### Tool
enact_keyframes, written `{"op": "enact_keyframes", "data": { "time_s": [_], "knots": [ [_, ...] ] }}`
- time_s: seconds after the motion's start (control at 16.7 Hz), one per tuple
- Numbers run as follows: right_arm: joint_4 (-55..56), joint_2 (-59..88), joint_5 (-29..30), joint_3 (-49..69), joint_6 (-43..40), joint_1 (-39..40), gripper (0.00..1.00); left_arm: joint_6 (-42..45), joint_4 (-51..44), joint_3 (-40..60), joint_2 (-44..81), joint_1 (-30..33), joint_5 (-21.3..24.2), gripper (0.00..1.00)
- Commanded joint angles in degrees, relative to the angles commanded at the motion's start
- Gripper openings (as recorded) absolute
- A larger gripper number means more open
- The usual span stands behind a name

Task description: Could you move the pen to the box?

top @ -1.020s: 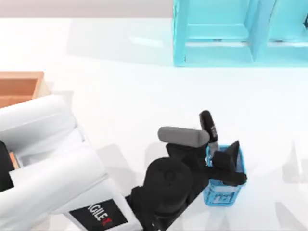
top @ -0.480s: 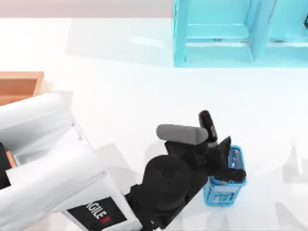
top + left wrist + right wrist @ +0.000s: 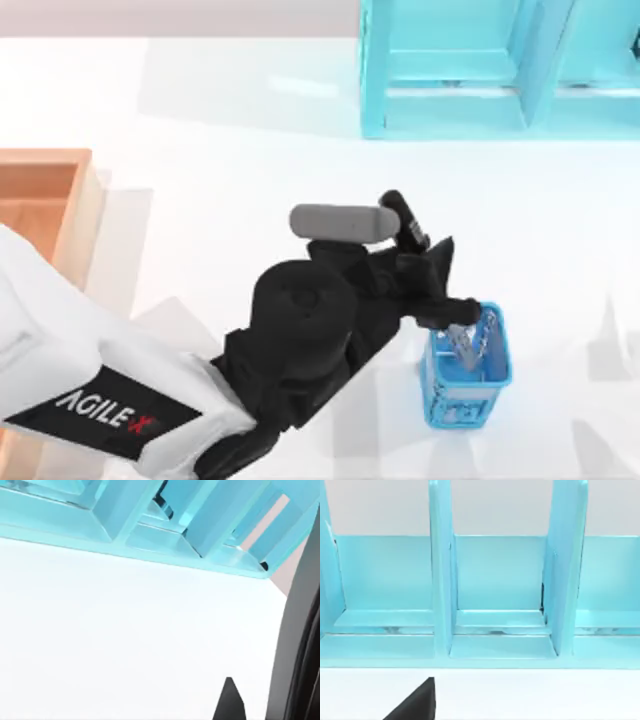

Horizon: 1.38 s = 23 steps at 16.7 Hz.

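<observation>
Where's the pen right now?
In the top view, the pen is held in the left gripper, still partly inside the blue mesh cup, right of centre and far from the box at left.

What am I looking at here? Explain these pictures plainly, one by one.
These show two AgileX robot arms at a white table, each ending in a two-finger gripper. The top view looks down from overhead. The other two pictures come from cameras on the arms' wrists, and both face the cyan shelf at the table's far edge. On the table stand a blue cup and, at the left, a wooden box. The left gripper is above the cup, closed on the pen, whose black cap sticks out. The right arm sits parked facing the shelf.
</observation>
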<state>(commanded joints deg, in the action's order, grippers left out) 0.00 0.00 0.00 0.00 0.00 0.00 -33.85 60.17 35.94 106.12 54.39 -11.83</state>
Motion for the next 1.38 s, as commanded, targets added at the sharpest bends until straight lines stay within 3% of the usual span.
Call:
{"op": "enact_keyframes", "data": {
  "time_s": [0.42,0.66,1.14,1.38],
  "knots": [
    [0.0,0.0,0.0,0.0,0.0,0.0,1.00,1.7,-24.4,-5.0,-31.6,-11.3,11.0,0.00],
    [0.0,0.0,0.0,0.0,0.0,0.0,1.00,2.1,-34.5,-7.2,-42.5,-16.0,15.7,0.00],
    [0.0,0.0,0.0,0.0,0.0,0.0,1.00,2.2,-35.7,-7.1,-43.8,-17.3,17.1,0.00],
    [0.0,0.0,0.0,0.0,0.0,0.0,1.00,3.1,-29.5,-3.7,-39.5,-25.5,25.5,0.00]
  ]
}}
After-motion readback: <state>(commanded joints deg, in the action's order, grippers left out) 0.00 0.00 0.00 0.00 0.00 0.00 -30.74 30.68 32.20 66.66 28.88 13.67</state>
